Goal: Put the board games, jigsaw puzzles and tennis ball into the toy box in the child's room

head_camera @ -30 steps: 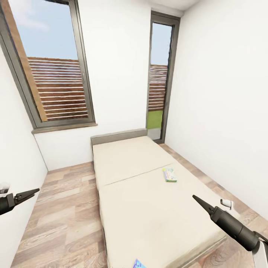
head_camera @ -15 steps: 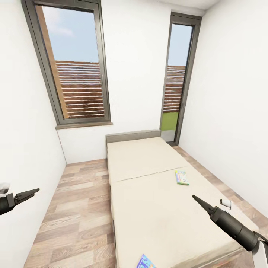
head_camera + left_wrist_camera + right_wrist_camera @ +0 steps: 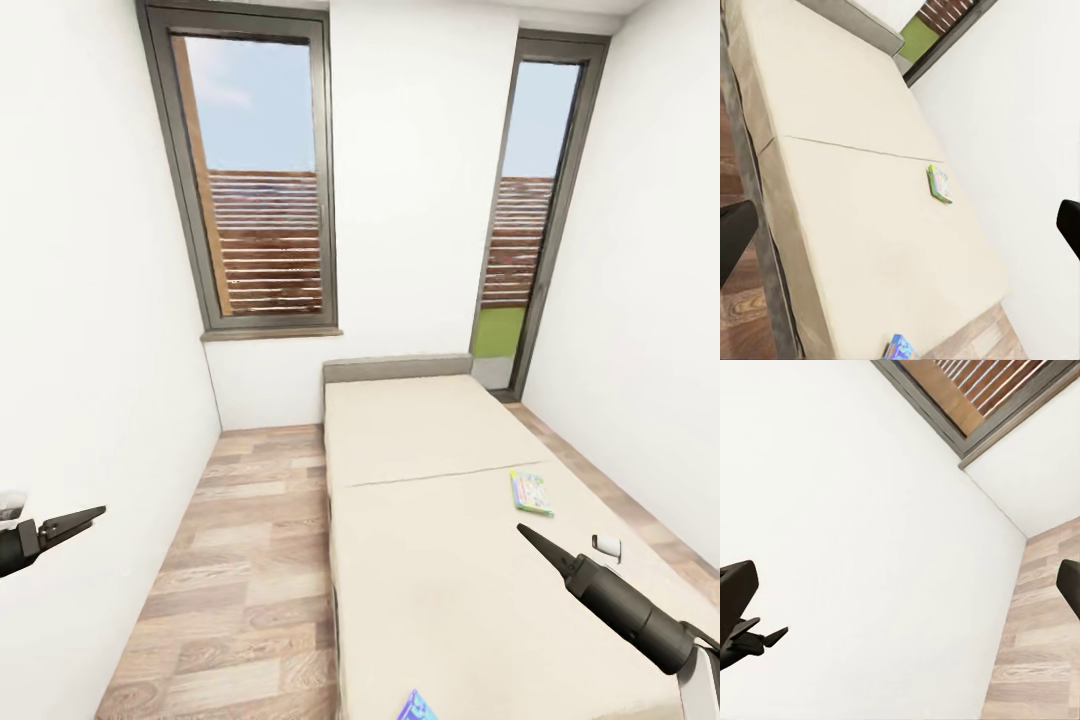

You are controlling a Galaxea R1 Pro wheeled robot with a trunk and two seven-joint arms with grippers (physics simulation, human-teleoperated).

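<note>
A: Where are the board games being seen?

B: Both are lying on the bed point(image 3: 440, 560). The pale green-edged game point(image 3: 531, 492) is resting flat near the mattress's right edge, ahead of the right gripper point(image 3: 522, 530) and apart from it. The blue game point(image 3: 416, 707) is lying at the near end of the bed — partly cut off by the frame, between the two arms.

A: And the grippers?

B: The left gripper point(image 3: 98, 513) is being held over the wooden floor point(image 3: 240, 560), well apart from both games. In the wrist views, the fingers of each gripper are seen standing wide apart — nothing is being gripped.
</note>
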